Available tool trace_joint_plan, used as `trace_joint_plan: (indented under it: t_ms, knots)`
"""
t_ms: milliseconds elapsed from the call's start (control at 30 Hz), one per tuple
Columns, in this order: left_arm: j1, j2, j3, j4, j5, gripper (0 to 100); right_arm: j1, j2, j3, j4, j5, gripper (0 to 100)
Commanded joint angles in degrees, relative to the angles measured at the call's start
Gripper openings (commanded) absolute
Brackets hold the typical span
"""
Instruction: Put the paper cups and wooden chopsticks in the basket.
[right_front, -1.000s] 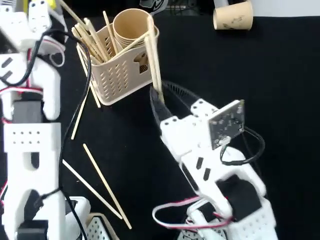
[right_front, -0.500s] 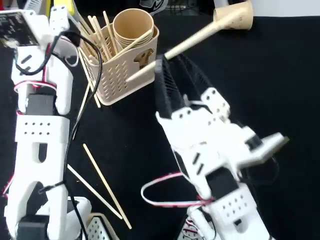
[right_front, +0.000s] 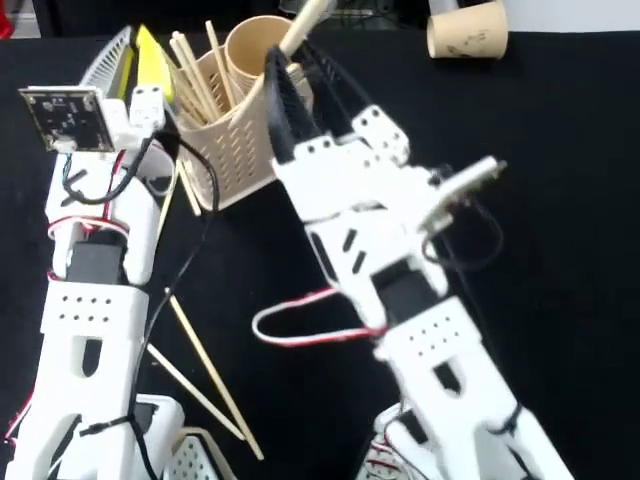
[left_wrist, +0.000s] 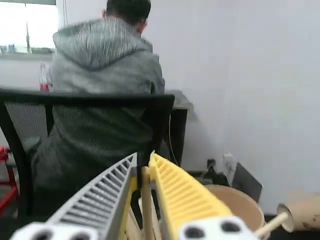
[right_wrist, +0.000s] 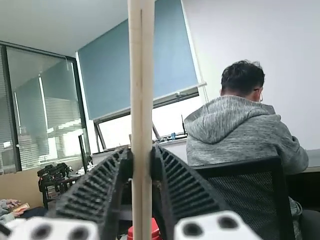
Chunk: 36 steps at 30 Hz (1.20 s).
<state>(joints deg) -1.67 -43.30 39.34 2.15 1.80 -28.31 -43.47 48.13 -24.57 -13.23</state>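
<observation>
The basket stands toward the far side of the black table, with stacked paper cups nested in one side of it and a bundle of chopsticks leaning out of the other. Right over the basket's near rim is the right pincer, its black jaws clamped tight on a held pair of chopsticks that slants up past the cups' rim; in the right wrist view the same held pair runs straight up from between the ribbed jaws of the right pincer. The left pincer, one jaw grey and one yellow, sits just beside the basket on the side of the bundle, and in the left wrist view the left pincer is closed around a thin chopstick, with the rim of the stacked paper cups beyond it. One more lone cup lies on its side at the table's far edge, well apart from the basket. Two loose chopsticks lie side by side on the table near the left arm's base, and another slanting chopstick lies by the foot of the basket, partly hidden by that arm
</observation>
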Motion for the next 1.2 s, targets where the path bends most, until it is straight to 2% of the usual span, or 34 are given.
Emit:
trace_joint_plan:
  t_ms: [0, 100, 200, 400, 533, 667, 1000, 1167]
  knots:
    - [0.2, -1.6, 0.0, 5.0, 5.6, 13, 0.7, 4.3, -6.4, -1.0, -0.5, 1.1]
    - [0.0, -1.7, -0.1, 7.3, 9.4, 17, 0.7, 8.6, -9.5, -1.2, -0.5, 1.1]
    - [0.0, -1.7, -2.3, 12.1, 9.9, 18, 0.5, 12.9, -11.8, -1.4, -0.5, 1.1]
    - [-2.4, -1.7, -15.1, 35.0, 10.2, 18, 0.4, 20.5, -14.5, -1.5, -0.5, 1.1]
    - [-10.4, -1.7, -22.4, 46.0, 15.6, 18, -1.6, 21.9, -11.6, -9.6, 1.2, 1.1]
    - [-17.7, -1.7, -26.0, 51.2, 17.3, 18, -2.0, 25.9, -9.9, -12.9, 2.9, 1.1]
    - [-19.3, -1.7, -25.9, 64.7, 15.6, 18, -2.2, 36.7, -9.3, -16.7, 3.2, 1.7]
    - [-24.6, -1.7, -24.1, 65.1, 14.4, 18, -4.5, 41.0, -9.2, -16.7, 5.5, 12.9]
